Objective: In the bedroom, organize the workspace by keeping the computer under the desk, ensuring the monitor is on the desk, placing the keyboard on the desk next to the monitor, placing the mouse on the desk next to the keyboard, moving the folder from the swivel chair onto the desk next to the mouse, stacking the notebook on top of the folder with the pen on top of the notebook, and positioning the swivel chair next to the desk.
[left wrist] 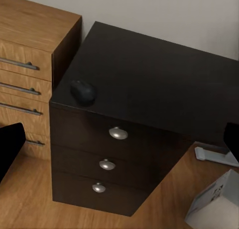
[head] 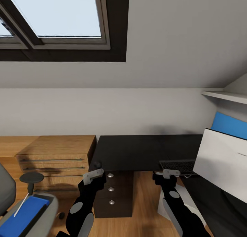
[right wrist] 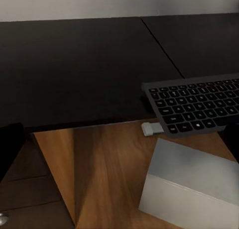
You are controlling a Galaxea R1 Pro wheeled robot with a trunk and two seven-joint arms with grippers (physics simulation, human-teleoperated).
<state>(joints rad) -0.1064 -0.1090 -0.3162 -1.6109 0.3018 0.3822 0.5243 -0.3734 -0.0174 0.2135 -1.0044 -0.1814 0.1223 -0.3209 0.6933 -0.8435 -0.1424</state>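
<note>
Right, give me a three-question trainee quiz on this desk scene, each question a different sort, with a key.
1. True or false: the mouse sits at the corner of the desk above the drawer pedestal.
2. Multiple choice: the blue folder lies on A) the desk, B) the swivel chair, C) the wood cabinet.
3. Fill in: the keyboard's near edge overhangs the desk's front ____.

Key:
1. true
2. B
3. edge
</note>
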